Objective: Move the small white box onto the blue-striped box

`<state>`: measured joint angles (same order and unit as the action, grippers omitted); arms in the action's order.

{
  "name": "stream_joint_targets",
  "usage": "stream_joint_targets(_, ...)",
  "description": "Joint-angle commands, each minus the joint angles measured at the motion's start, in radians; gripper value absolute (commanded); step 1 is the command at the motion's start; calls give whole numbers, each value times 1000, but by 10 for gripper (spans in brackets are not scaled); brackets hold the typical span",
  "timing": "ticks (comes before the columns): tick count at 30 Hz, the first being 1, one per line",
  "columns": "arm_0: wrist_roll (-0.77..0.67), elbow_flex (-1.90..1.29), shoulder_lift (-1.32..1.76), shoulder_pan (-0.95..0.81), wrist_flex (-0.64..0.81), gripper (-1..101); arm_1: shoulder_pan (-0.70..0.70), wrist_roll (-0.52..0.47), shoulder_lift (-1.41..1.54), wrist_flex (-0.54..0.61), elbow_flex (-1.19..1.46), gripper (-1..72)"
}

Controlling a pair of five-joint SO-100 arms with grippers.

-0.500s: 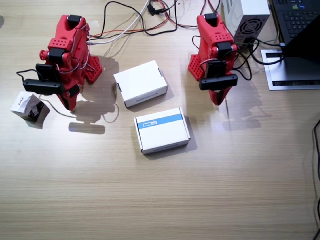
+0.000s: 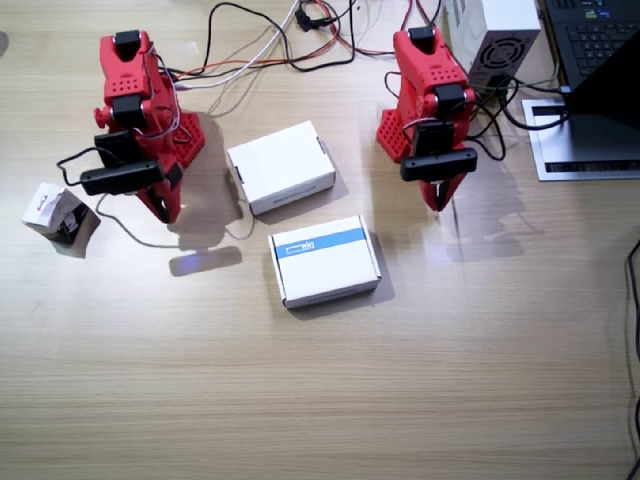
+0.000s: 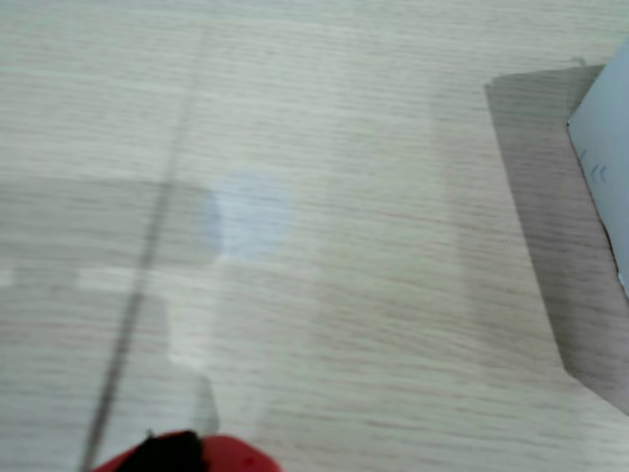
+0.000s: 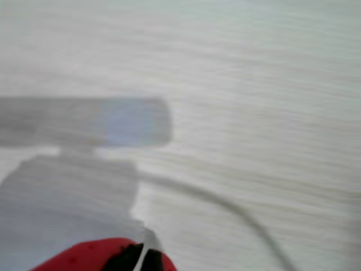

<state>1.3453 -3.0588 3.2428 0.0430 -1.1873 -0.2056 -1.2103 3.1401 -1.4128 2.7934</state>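
The small white box [image 2: 57,214] sits on the surface [image 2: 320,400] at far left, apart from the right arm's pincer [image 2: 160,205]; its state cannot be determined. The plain white carton [image 2: 281,166] lies centre, the blue-striped box [image 2: 324,260] just below it. The left arm's pincer [image 2: 437,197] hangs beside them, apparently clenched and empty.

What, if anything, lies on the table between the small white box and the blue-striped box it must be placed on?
Between the small white box and the blue-striped box stands the right arm's end effector, with a thin cable looping over the table beneath it. The plain white carton sits off that line, farther back.
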Motion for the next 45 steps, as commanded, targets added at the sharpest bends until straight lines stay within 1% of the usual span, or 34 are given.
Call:
stream_joint_targets(1, 15, 20, 28, -23, -31, 30, 46, 55, 20, -18, -284, 125)
stream_joint_targets(3, 8, 20, 28, -25, -26, 86, 114, 46, -5, -61, -437, 216)
stream_joint_targets(5, 2, 20, 28, -21, -23, 123, 213, -6, 2, -121, -518, 303)
stream_joint_targets(7, 21, 20, 28, -8, -21, 163, 314, -80, 20, -175, -551, 367)
stream_joint_targets(9, 5, 20, 28, -11, -6, 187, 431, -130, 25, -209, -560, 426)
stream_joint_targets(11, 3, 20, 28, -11, 2, 193, 548, -202, 26, -212, -545, 463)
stream_joint_targets(12, 3, 20, 28, -11, 3, 193, 588, -225, 25, -202, -531, 472)
stream_joint_targets(13, 3, 20, 28, -12, 5, 194, 598, -218, 15, -183, -514, 470)
stream_joint_targets(14, 11, 20, 28, -15, 5, 194, 635, -242, -12, -190, -503, 472)
stream_joint_targets(15, 17, 20, 28, -21, 5, 194, 635, -262, -28, -207, -514, 479)
stream_joint_targets(17, 20, 20, 28, -38, 8, 195, 713, -305, -80, -129, -511, 479)
stream_joint_targets(19, 18, 20, 29, -46, 9, 196, 831, -347, -129, -48, -477, 479)
stream_joint_targets(20, 20, 20, 29, -44, 11, 196, 877, -351, -130, 26, -433, 479)
stream_joint_targets(21, 25, 20, 29, -41, 11, 196, 913, -377, -137, 92, -385, 484)
stream_joint_targets(22, 28, 20, 29, -38, 11, 197, 933, -393, -161, 160, -348, 492)
stream_joint_targets(24, 31, 20, 29, -38, 17, 204, 940, -410, -285, 212, -376, 495)
stream_joint_targets(25, 31, 20, 29, -40, 23, 205, 931, -407, -377, 201, -442, 492)
stream_joint_targets(26, 29, 20, 29, -44, 26, 207, 930, -445, -479, 169, -522, 491)
stream_joint_targets(27, 28, 20, 29, -49, 28, 210, 940, -505, -575, 166, -591, 491)
stream_joint_targets(28, 21, 20, 29, -52, 31, 212, 969, -601, -669, 181, -650, 491)
stream_joint_targets(29, 15, 20, 29, -54, 34, 214, 986, -658, -758, 212, -704, 491)
stream_joint_targets(30, 9, 20, 29, -54, 35, 215, 991, -684, -825, 261, -742, 491)
stream_joint_targets(31, 3, 20, 29, -52, 38, 216, 999, -709, -864, 287, -782, 492)
stream_joint_targets(32, -2, 20, 29, -51, 40, 217, 1008, -721, -902, 256, -854, 493)
stream_joint_targets(33, -5, 20, 29, -51, 43, 217, 1029, -756, -931, 179, -927, 493)
stream_joint_targets(34, -5, 20, 29, -51, 43, 217, 1055, -807, -946, 126, -968, 493)
stream_joint_targets(35, -5, 20, 29, -51, 43, 218, 1083, -850, -957, 117, -973, 493)
stream_joint_targets(38, -20, 20, 28, -74, 63, 221, 1134, -920, -994, 126, -927, 494)
stream_joint_targets(40, -34, 18, 26, -97, 67, 222, 1164, -982, -982, 110, -876, 499)
stream_joint_targets(42, -35, 18, 26, -100, 67, 223, 1160, -994, -983, 124, -811, 499)
stream_joint_targets(45, -48, 18, 26, -100, 69, 224, 1108, -977, -976, 219, -657, 499)
